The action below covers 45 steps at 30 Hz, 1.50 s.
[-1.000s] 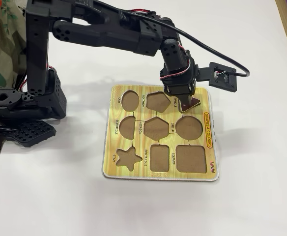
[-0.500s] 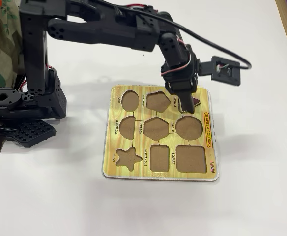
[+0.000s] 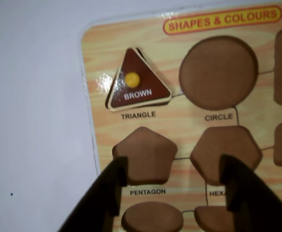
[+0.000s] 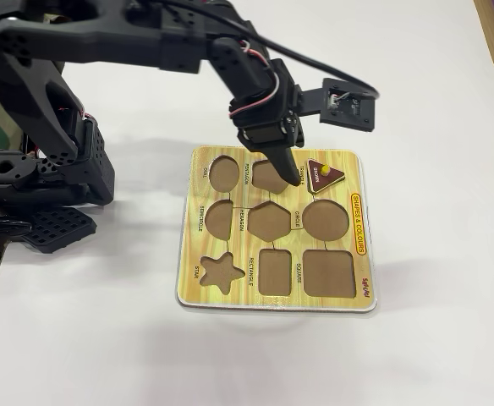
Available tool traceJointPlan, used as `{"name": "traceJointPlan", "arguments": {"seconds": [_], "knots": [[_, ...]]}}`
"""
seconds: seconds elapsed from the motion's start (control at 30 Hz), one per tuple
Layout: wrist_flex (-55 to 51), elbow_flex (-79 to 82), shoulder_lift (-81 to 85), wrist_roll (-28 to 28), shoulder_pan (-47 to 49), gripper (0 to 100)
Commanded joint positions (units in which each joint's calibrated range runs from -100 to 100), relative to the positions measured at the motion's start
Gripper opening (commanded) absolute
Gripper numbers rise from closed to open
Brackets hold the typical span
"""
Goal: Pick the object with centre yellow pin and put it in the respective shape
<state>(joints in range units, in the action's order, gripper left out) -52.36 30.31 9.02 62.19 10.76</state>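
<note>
Nearest the wrist camera, the gripper (image 3: 172,186) shows two dark fingers spread apart with nothing between them, hovering over the empty pentagon recess (image 3: 146,154) and hexagon recess (image 3: 225,150) of a wooden shape board (image 3: 95,72). Beyond the fingers and to their left in the wrist view, the brown triangle piece (image 3: 138,82) with a yellow pin (image 3: 132,79) lies in its triangle recess, slightly askew, one edge lifted over the rim. This view shows that tilt and the printed word BROWN. The fixed view alone shows the whole board (image 4: 361,296) on a white table (image 4: 433,85), the gripper (image 4: 288,161) pointing down just beside the triangle (image 4: 323,174), and the other recesses, all empty.
</note>
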Motion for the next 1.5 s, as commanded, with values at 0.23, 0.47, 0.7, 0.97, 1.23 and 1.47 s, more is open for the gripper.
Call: {"name": "traceJointPlan", "arguments": {"seconds": [0.23,0.47,0.7,0.97,1.23,1.47], "knots": [[0.7,16.5,21.9,0.2,-0.7,22],[0.8,28.2,35.2,0.2,-0.7,22],[0.8,39.7,50.1,0.2,-2.9,22],[0.6,49.6,67.2,0.2,-6.8,21],[-0.1,56.9,75.3,0.1,-11.1,21],[-0.1,65.4,79.8,0.1,-11.1,21]]}}
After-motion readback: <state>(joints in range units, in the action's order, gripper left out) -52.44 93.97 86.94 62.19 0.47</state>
